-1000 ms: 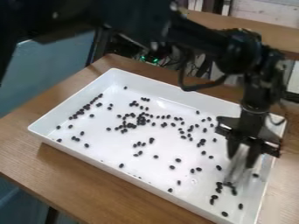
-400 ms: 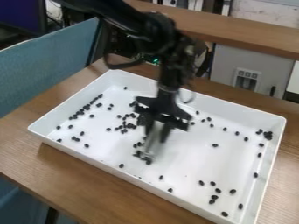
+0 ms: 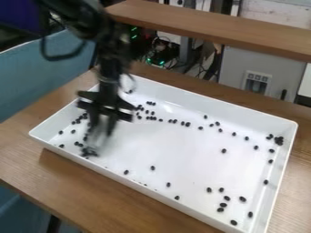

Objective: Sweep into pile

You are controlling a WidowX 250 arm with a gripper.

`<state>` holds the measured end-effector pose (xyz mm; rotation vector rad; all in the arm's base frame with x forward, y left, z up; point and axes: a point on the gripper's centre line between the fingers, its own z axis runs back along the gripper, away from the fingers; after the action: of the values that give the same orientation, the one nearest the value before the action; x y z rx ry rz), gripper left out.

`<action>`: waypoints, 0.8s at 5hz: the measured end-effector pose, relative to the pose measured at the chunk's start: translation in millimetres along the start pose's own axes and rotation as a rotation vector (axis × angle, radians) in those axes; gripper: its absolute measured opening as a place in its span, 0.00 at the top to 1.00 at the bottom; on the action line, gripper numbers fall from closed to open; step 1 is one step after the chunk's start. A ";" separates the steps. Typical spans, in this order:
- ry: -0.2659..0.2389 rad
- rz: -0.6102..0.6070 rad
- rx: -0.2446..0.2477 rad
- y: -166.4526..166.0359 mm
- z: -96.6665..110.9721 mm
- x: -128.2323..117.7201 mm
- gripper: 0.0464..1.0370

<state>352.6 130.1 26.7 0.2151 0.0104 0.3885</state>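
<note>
Pincer [image 3: 97, 142]: one, black, hanging low over the tray [image 3: 191, 159], towards its left end as viewed. Partly open; whether holding anything: cannot be told.

Beans [image 3: 89, 153]: many, small, black, in scattered lots, all in the tray.
- Lot one: a knot right by the pincer's lower end.
- Lot two: a loose band just beside the pincer, by the left wall.
- Lot three: an uneven line past the pincer, running along the far side.
- Lot four: singles to the pincer's right, near the tray's front wall.
- Lot five: a small clump and stragglers well apart from the pincer, at the right end.

Surround: wooden table [image 3: 152, 207] under the tray; grey cabinet [image 3: 285, 73] well beyond the pincer.

Step in hand, as judged: gathering, with a pile only partly formed. Next move calls for a low, level push into lot two, then a lift clear of the knot and a return for the far lots.
</note>
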 end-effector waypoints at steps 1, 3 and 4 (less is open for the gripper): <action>-0.054 -0.035 -0.043 -0.3 15.6 15.4 0.66; -0.186 -0.237 -0.188 -94.8 63.1 2.5 0.66; -0.194 -0.276 -0.225 -129.6 71.5 -19.8 0.66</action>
<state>386.5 -9.1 68.8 0.0272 -0.1924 0.0906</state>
